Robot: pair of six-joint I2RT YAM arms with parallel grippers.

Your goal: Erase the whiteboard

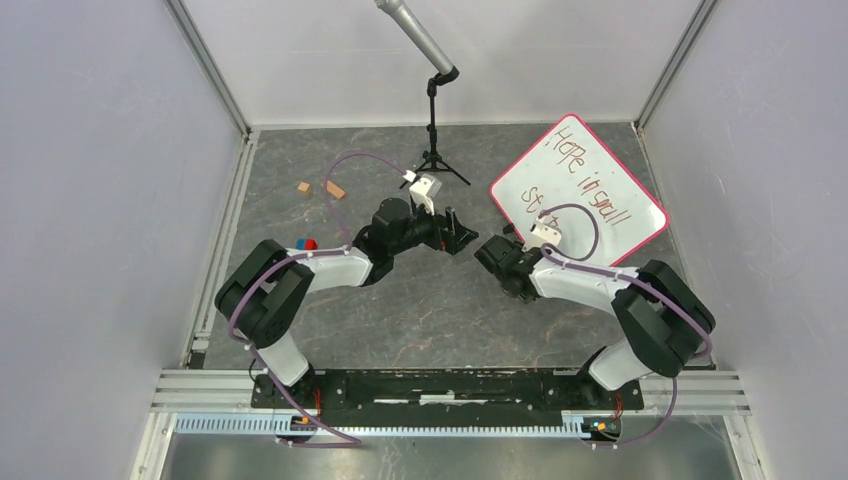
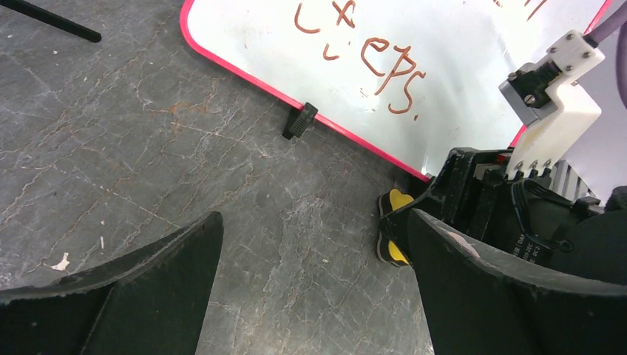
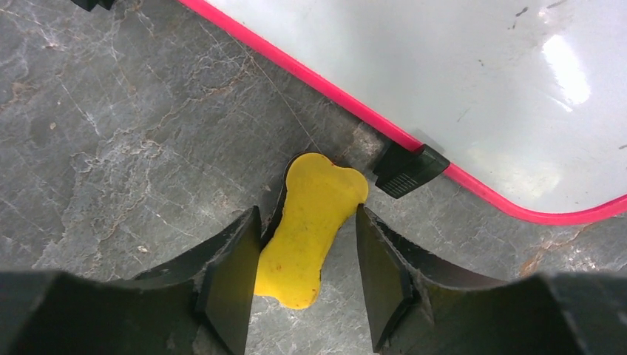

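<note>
The whiteboard [image 1: 600, 195] lies flat at the back right, white with a pink-red rim and red handwriting; it also shows in the left wrist view [image 2: 444, 44] and the right wrist view [image 3: 444, 81]. A yellow bone-shaped eraser [image 3: 310, 229] lies on the table just off the board's near corner, and also shows in the left wrist view [image 2: 399, 200]. My right gripper [image 3: 307, 218] is open, its jaws down on either side of the eraser; the left jaw is against it, the right jaw a little apart. My left gripper [image 2: 314, 218] is open and empty, beside the right one [image 1: 490, 252].
A microphone on a black tripod stand [image 1: 435, 130] stands at the back centre. Small wooden blocks [image 1: 335, 189] lie at the back left, and red and blue blocks [image 1: 308, 243] sit by the left arm. A black board foot [image 3: 409, 168] is next to the eraser.
</note>
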